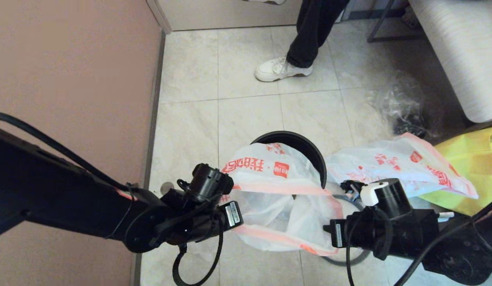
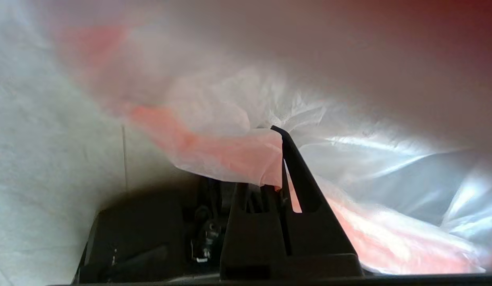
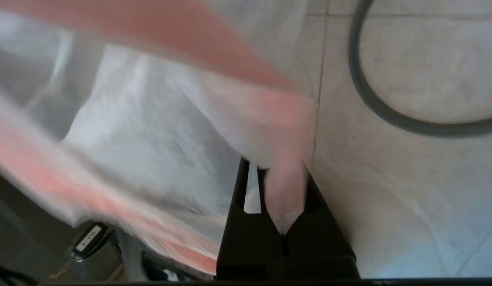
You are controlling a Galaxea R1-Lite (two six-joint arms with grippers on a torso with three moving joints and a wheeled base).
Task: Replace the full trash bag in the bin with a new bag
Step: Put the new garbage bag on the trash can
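1. the new bag, a thin white plastic shopping bag with red print and pink-orange handles, hangs stretched between the two grippers, just on the near side of the bin. the bin is a small round black plastic one, and the bag's far edge drapes over its near rim.
2. the left gripper is closed, its black fingers pinching the pink-orange handle band at the bag's left edge, to the left of the bin.
3. the right gripper is likewise closed on a pinch of the pink band, at the bag's right edge, near side of the bin.
4. the full trash bag, a like translucent white bag with red print, lies on the floor to the right of the bin; its contents cannot be made out here.
5. the dark grey ring rim lies on the tiles near the right gripper, off the bin.
6. handling, as a judgement: the film looks very light, limp and slippery, and likely to tear or slide out under a hard pull. the doubled handle bands seem the safest hold, kept spread so the mouth opens over the bin.
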